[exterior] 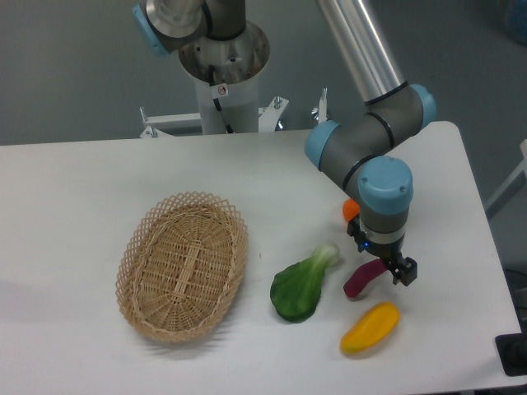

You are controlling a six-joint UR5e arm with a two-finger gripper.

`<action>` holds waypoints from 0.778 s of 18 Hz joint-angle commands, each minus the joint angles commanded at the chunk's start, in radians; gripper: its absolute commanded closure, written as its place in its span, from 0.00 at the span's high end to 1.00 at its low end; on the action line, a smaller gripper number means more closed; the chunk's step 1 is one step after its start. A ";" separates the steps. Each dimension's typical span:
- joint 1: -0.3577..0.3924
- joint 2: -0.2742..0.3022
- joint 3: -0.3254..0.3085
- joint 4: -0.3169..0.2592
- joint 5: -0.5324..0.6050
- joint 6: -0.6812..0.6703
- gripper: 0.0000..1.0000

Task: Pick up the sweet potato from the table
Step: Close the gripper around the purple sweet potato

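Now, from left: basket (183, 265), greens (301, 285), then lower right the sweet potato (361, 281) on the table (82, 189), gripper (380, 263) straddling its upper end (fingers open, nothing held). Next: close, then lift.

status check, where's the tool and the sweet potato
Tool open, low over the upper end of the sweet potato, fingers straddling it. Sweet potato on the table, not lifted. Bok choy and yellow vegetable close by, not blocking.
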 joint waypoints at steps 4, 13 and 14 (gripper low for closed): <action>-0.002 -0.002 -0.009 0.003 0.000 -0.011 1.00; -0.029 -0.015 -0.014 0.029 0.000 -0.107 0.99; -0.031 -0.015 -0.014 0.034 0.000 -0.107 0.95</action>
